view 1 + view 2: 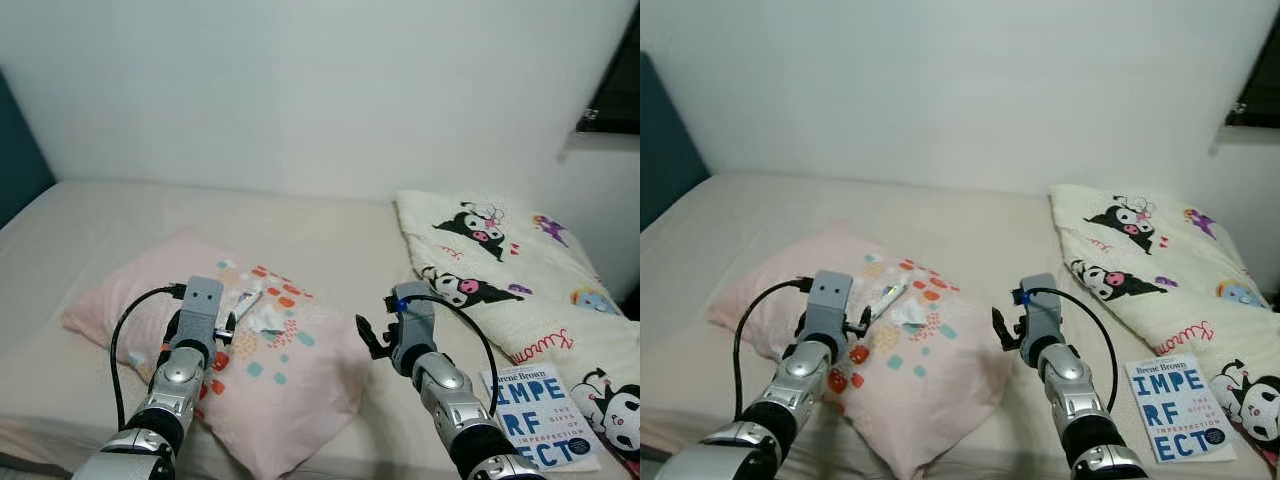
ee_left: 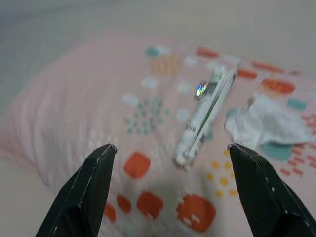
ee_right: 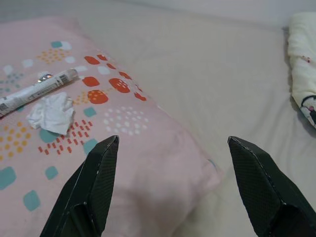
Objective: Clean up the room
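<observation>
The tube [image 2: 205,117] lies on the pink pillow [image 1: 150,290], near its middle, with a crumpled tissue [image 2: 266,123] just beside it, the two nearly touching at one end. The pillow rests on the bed [image 1: 330,240]; off to the right lie a cartoon-print blanket [image 1: 500,260] and a book [image 1: 538,415], well apart from the pillow.

The left gripper [image 2: 170,163] hovers over the pillow with its fingers spread wide, the tube lying just ahead between their lines. The right gripper [image 3: 173,168] hangs over the pillow's right edge, fingers likewise wide apart and holding nothing.

The tube looks light, thin and fairly stiff, with a glossy skin that may slip; I judge the best hold is across its narrow width near the middle, with the fingers turned to straddle it. Because the pillow is soft, it will sink under pressure, so the tube may tilt or roll away as the fingers close. The tissue is very light and limp; it should pinch anywhere on its bunched top, though it could drag along if the tube is taken carelessly.
</observation>
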`<state>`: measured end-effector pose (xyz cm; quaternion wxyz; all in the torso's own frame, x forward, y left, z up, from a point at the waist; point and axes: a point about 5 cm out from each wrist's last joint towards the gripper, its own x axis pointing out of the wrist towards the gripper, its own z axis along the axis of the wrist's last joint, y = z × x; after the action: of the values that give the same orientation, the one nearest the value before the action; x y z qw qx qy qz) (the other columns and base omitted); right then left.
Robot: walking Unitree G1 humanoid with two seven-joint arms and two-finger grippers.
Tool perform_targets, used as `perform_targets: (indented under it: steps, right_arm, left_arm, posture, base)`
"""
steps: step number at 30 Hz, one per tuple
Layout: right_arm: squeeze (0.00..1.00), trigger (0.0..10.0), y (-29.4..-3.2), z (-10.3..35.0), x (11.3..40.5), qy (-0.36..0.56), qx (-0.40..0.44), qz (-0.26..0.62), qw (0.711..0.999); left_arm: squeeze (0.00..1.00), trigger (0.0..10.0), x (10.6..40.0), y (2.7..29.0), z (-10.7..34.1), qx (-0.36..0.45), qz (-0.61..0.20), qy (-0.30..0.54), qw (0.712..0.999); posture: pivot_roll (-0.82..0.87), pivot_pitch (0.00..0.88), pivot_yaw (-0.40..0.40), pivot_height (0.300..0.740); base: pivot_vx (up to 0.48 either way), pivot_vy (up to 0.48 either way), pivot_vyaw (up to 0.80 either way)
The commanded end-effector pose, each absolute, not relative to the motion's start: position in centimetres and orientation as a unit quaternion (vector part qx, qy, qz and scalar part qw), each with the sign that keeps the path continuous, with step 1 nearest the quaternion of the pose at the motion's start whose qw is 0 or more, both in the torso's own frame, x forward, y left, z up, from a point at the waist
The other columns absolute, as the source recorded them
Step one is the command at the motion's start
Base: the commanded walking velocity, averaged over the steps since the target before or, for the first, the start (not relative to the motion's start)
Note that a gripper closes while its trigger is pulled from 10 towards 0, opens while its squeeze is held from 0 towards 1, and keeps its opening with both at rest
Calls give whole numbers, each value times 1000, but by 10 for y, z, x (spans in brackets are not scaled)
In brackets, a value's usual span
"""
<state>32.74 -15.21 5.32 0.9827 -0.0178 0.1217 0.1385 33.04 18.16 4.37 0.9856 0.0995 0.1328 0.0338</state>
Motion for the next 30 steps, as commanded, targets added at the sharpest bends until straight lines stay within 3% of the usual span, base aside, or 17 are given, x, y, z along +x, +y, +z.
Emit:
perform_targets:
  steps: [1, 9, 22, 30]
  right_arm:
    - [0, 10000, -150, 52, 325, 124, -19, 149, 981]
    - [0, 10000, -144, 56, 324, 107, -31, 163, 980]
    - [0, 10000, -135, 50, 319, 145, -31, 175, 973]
    - [0, 10000, -144, 55, 320, 142, -7, 156, 978]
  left_arm:
    - [0, 10000, 331, 185, 43, 94, 49, 142, 984]
    - [0, 10000, 337, 178, 51, 90, 44, 120, 988]
    - [0, 10000, 341, 167, 59, 158, -1, 83, 984]
    - [0, 10000, 346, 152, 68, 181, -30, 57, 981]
  posture:
    - [-40, 0, -40, 740]
    - [-43, 0, -43, 740]
    - [-57, 0, -43, 740]
    - [-66, 8, -38, 710]
  base:
    - [0, -480, 0]
    - [0, 0, 770]
    - [0, 0, 0]
    - [0, 0, 0]
